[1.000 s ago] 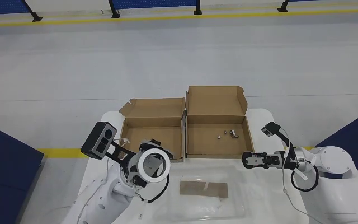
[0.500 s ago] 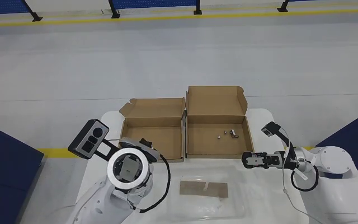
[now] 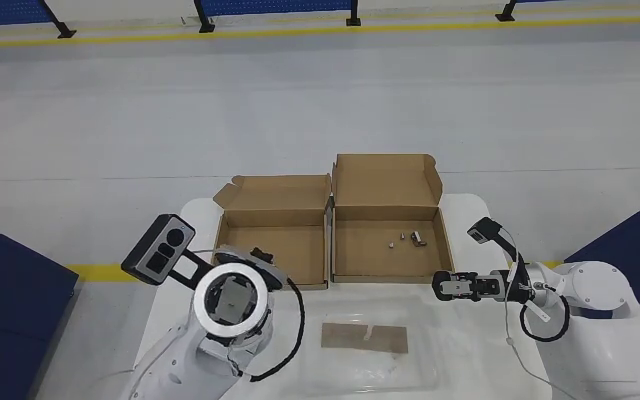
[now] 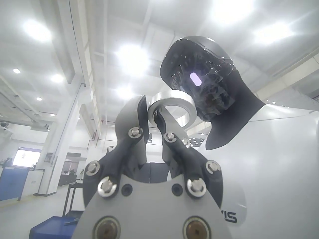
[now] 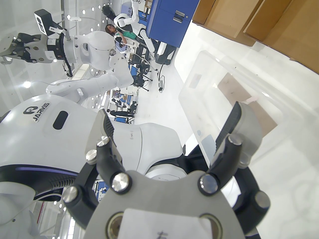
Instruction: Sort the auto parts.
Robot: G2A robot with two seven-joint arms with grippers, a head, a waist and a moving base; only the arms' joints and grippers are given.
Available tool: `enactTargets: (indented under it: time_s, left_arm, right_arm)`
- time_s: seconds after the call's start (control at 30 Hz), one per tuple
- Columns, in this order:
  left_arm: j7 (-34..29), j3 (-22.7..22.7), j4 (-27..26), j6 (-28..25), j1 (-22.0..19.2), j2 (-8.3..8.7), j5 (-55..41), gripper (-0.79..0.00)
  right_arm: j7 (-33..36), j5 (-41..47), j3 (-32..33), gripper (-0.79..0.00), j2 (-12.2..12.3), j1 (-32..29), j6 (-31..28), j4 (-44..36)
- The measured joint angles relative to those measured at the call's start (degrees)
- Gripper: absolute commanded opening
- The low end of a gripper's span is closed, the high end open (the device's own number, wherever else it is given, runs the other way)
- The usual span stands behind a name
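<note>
Left claw is pinching the metal ring by its wall, one finger inside, one outside, holding it aloft. Ring is looking stiff, smooth, likely slippery and fairly heavy; the wall grip is suiting it. Right claw is hanging open.

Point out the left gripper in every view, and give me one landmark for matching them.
Top view: the left gripper is on the robot's left, held up toward the camera, just short of the left cardboard box.
Left wrist view: close up, shut on a metal ring.
Right wrist view: far off, at the end of its white arm.
Landmark: the cardboard boxes, shared by the top and right wrist views.
</note>
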Motion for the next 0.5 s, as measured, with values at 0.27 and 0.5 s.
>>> enactTargets:
  time_s: [0.27, 0.5]
  left_arm:
    - [-7.1, -1.1, -0.8, 7.2, 0.4, -1.04, -1.6, -0.785]
    - [-9.5, -2.2, -1.8, 8.3, 1.2, -1.9, -2.1, -0.785]
  right_arm:
    - [0.0, 0.0, 0.0, 0.0, 0.0, 0.0, 0.0, 0.0]
    - [0.0, 0.0, 0.0, 0.0, 0.0, 0.0, 0.0, 0.0]
